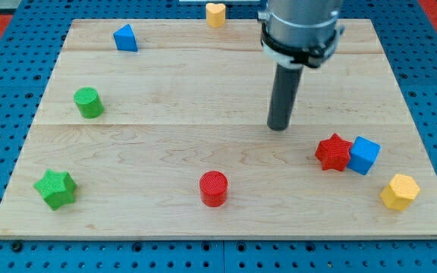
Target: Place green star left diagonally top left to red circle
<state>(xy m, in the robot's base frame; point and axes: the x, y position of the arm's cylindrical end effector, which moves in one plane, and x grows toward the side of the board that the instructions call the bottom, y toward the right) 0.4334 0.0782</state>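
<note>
The green star (55, 188) lies near the board's bottom left corner. The red circle (213, 188) stands at the bottom middle, level with the star and far to its right. My tip (279, 127) rests on the board right of centre, up and to the right of the red circle and far from the green star. It touches no block.
A green cylinder (88, 102) stands at the left. A blue triangle (125, 38) and a yellow heart (215, 14) lie along the top. A red star (334, 152), a blue cube (364, 155) and a yellow hexagon (399, 191) cluster at the lower right. The wooden board (158, 144) sits on blue pegboard.
</note>
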